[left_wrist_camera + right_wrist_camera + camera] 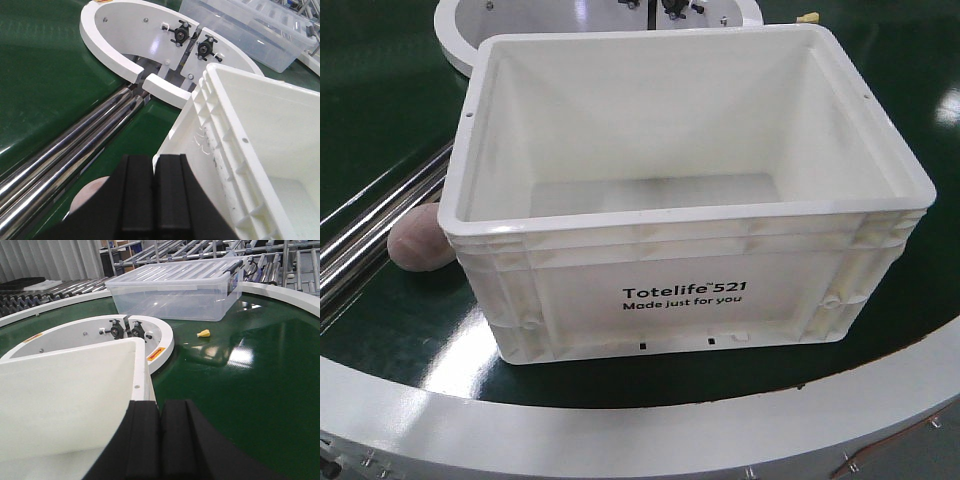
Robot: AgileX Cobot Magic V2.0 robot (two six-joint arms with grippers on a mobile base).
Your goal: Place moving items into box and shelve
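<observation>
The white Totelife box (685, 290) stands open and empty on the green belt. It also shows in the left wrist view (250, 145) and the right wrist view (65, 390). A pinkish-brown rounded item (420, 240) lies against the box's left side and shows partly behind my left finger (87, 192). A small yellow item (203, 333) lies on the belt far behind the box. My left gripper (154, 165) is shut and empty by the box's near left corner. My right gripper (160, 410) is shut and empty by the box's right rim. Neither gripper shows in the front view.
A clear lidded plastic bin (175, 287) stands on the far belt. A white round hub (125, 30) sits behind the box. Steel rollers (65, 150) run along the left. A white curved rim (620, 425) bounds the belt's near edge.
</observation>
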